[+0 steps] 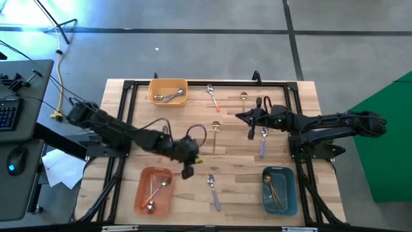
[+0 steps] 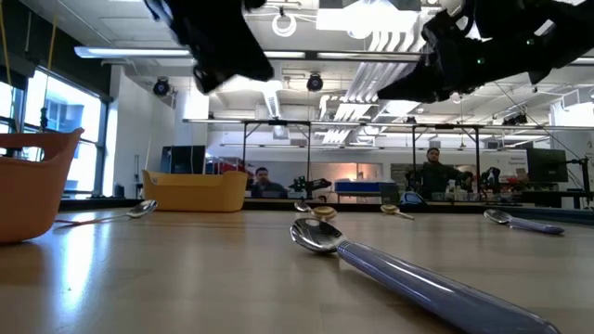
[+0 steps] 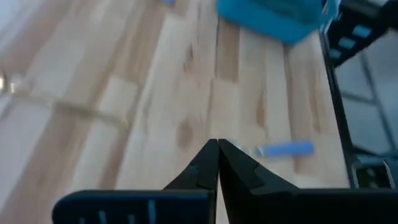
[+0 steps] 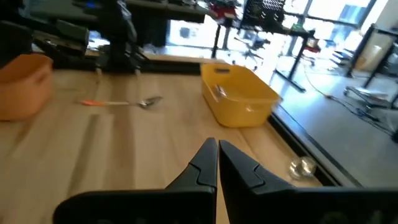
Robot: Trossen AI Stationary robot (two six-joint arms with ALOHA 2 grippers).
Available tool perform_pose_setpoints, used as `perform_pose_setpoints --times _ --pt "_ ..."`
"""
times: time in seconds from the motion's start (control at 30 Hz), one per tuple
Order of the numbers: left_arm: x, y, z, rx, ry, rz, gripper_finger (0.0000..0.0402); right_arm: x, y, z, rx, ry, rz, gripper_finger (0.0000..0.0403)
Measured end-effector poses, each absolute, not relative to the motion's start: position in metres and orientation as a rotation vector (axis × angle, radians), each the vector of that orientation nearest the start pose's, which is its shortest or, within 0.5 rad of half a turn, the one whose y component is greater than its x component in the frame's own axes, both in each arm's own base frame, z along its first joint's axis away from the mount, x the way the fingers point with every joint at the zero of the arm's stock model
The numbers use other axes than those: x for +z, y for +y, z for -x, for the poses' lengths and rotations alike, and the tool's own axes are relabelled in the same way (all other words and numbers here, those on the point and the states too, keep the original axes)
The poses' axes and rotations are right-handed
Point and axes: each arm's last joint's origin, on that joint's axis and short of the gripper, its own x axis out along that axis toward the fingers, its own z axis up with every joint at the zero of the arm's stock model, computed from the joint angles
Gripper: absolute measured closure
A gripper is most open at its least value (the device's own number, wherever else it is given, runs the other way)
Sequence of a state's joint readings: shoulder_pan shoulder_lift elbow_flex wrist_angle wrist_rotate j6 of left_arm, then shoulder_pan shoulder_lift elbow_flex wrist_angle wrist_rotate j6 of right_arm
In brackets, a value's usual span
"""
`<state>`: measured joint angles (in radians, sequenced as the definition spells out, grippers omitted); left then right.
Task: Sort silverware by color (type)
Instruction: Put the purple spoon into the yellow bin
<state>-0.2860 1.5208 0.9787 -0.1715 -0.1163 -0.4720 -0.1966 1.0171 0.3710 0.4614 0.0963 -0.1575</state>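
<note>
Room: a grey floor is surrounding the wooden desk [image 1: 129, 138], and two people are showing far behind it in the low view.
Orange bin [image 1: 154, 191]: sitting at the near left of the desk, holding two silver-bowled spoons [image 1: 156, 193]; their handle colour is too small to tell.
Yellow bin [image 1: 168, 91]: sitting at the far left, holding silver-bowled spoons [image 1: 171, 96] whose handles cannot be made out.
Left hand [image 1: 187, 172]: hanging above the desk between the orange bin and the near lavender spoon, its fingers [image 3: 205, 169] pressed together and carrying nothing.
Near lavender spoon [image 1: 213, 191]: lying on the desk just right of the left hand, bowl pointing away from the near edge; in the low view it is stretching across the foreground.
Orange-handled spoon [image 1: 212, 96]: lying at the far side, right of the yellow bin.
Gold spoon, middle [image 1: 215, 134]: lying near the desk's centre, bowl toward the far edge.
Gold spoon, far [image 1: 244, 100]: lying near the far rail.
Right hand [image 1: 241, 116]: hovering above the desk between the two gold spoons, fingers [image 4: 208, 163] clenched on nothing.
Second lavender spoon [image 1: 263, 142]: lying beneath the right arm, its handle toward the near edge.
Blue bin [image 1: 279, 190]: sitting at the near right, holding gold spoons [image 1: 275, 189].
</note>
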Motion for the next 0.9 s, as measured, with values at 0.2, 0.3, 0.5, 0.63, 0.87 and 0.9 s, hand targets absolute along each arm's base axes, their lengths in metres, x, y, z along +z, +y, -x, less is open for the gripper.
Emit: perform_pose_setpoints --times 0.2,0.3,0.5,0.63,0.87,0.9 --pt "0.203 -0.039 -0.312 -0.048 0.482 0.349 0.0401 0.214 -0.063 -0.201 -0.374 0.318 0.016 0.0403" --pt "0.194 -0.022 -0.307 -0.049 0.384 0.345 0.0401 0.216 -0.068 -0.202 -0.415 0.398 -0.105 0.0403" --pt "0.180 0.006 -0.294 -0.047 0.293 0.319 0.0401 0.203 -0.066 -0.191 -0.500 0.675 -0.320 0.0402" --pt "0.170 0.016 -0.285 -0.068 0.295 0.309 0.0401 0.191 -0.061 -0.176 -0.601 0.872 -0.465 0.0380" --pt "0.157 0.021 -0.274 -0.062 0.321 0.292 0.0401 0.190 -0.056 -0.153 -0.804 1.099 -0.595 0.0288" --pt "0.156 0.021 -0.272 -0.065 0.317 0.281 0.0401 0.190 -0.058 -0.153 -0.811 1.102 -0.599 0.0275"
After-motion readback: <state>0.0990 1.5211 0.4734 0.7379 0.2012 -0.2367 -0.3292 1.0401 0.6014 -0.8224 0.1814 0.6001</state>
